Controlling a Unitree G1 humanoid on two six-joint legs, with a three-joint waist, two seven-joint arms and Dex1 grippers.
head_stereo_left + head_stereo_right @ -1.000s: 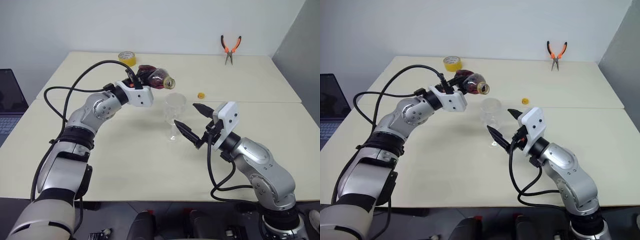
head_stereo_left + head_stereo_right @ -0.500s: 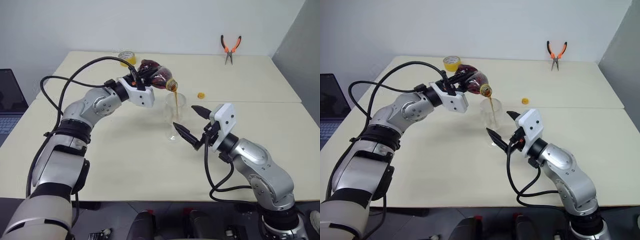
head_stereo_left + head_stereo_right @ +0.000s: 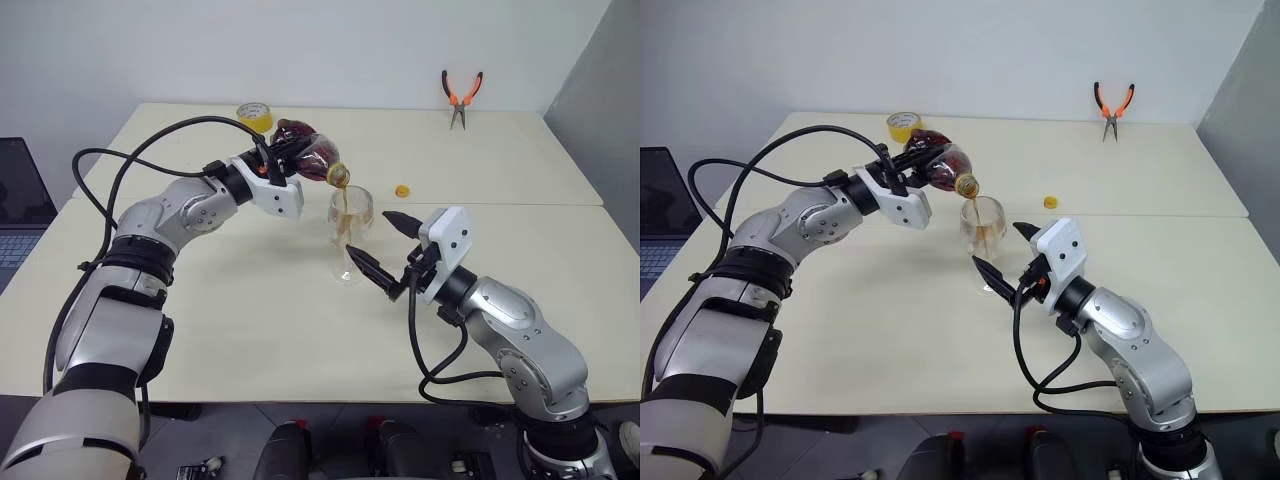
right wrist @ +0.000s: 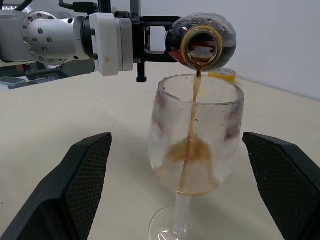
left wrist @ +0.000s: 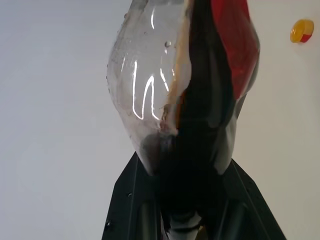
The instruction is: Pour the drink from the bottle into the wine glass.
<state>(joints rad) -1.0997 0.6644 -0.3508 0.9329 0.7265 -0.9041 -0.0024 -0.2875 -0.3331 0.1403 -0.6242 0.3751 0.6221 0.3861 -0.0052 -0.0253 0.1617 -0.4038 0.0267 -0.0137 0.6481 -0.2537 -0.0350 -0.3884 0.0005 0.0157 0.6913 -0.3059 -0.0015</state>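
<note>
I saw the left pincer (image 3: 281, 158) clenched on the tilted squat clear plastic bottle (image 3: 308, 157), dark brown drink (image 4: 192, 112) streaming into the clear stemmed wine glass (image 3: 350, 228); the right pincer (image 3: 383, 244) stood released beside it.

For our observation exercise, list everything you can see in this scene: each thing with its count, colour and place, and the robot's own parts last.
bottle: one, clear with red label, tilted over the glass in the left gripper
drink: dark brown, streaming into the glass
wine glass: one, clear, mid-table
cap: one, yellow, on the table beyond the glass
tape roll: one, yellow, far side of the table
pliers: one, orange-handled, far right of the table
laptop: one, dark, off the table's left edge
table: cream
left gripper: black fingers, shut on bottle
right gripper: black fingers, open either side of the glass
</note>
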